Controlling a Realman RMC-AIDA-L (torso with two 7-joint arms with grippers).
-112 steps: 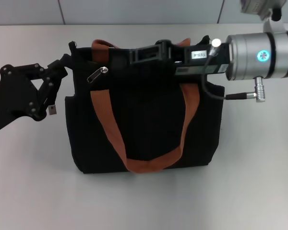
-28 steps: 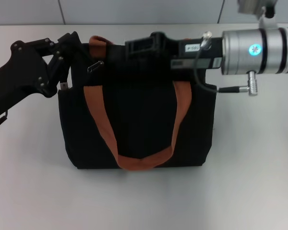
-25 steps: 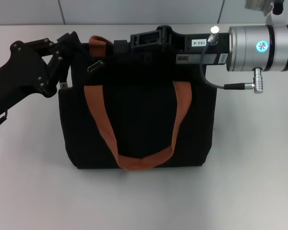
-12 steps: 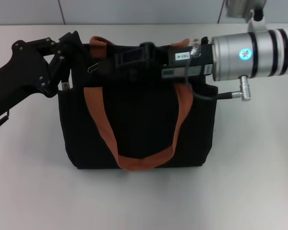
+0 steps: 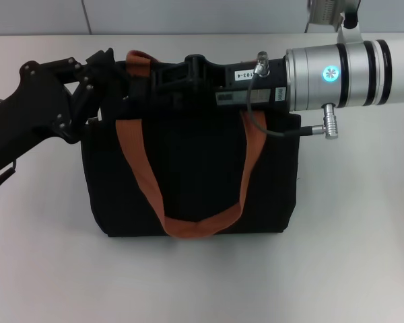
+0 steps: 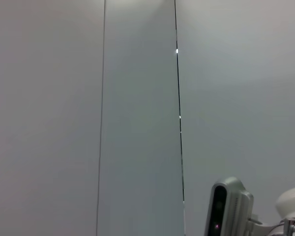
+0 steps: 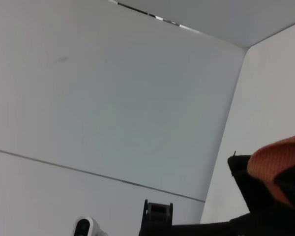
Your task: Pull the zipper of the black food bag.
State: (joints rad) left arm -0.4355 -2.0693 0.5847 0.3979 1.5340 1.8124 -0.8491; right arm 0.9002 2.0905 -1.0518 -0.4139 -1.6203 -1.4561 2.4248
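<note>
**Both grippers at the top edge of the bag**

From the head camera I see the bag (image 5: pixel 195 168) standing upright on the white table (image 5: pixel 47 269), its front panel facing me and the near strap (image 5: pixel 141 182) hanging in a loop down the front. A second strap end (image 5: pixel 138 59) pokes up at the bag's top left.

My right gripper (image 5: pixel 165 77) reaches in from the right, the silver forearm lying level along the bag's top edge and the black gripper body stretched across the opening toward its left part. Its fingertips merge with the black fabric, so I cannot tell whether they are spread or pinching anything.

My left gripper (image 5: pixel 97 74) sits at the bag's top left corner, touching or just beside the side wall there. Its dark links overlap the bag, and I cannot tell how its fingers stand either.

I cannot make out the zipper; the stretch of top edge between the two grippers is dark and covered by the right gripper.

The left wrist camera shows only wall panels and a white camera housing (image 6: pixel 228 209). The right wrist camera shows wall, a patch of orange strap (image 7: pixel 278 164) and black fabric (image 7: pixel 255 204).
</note>
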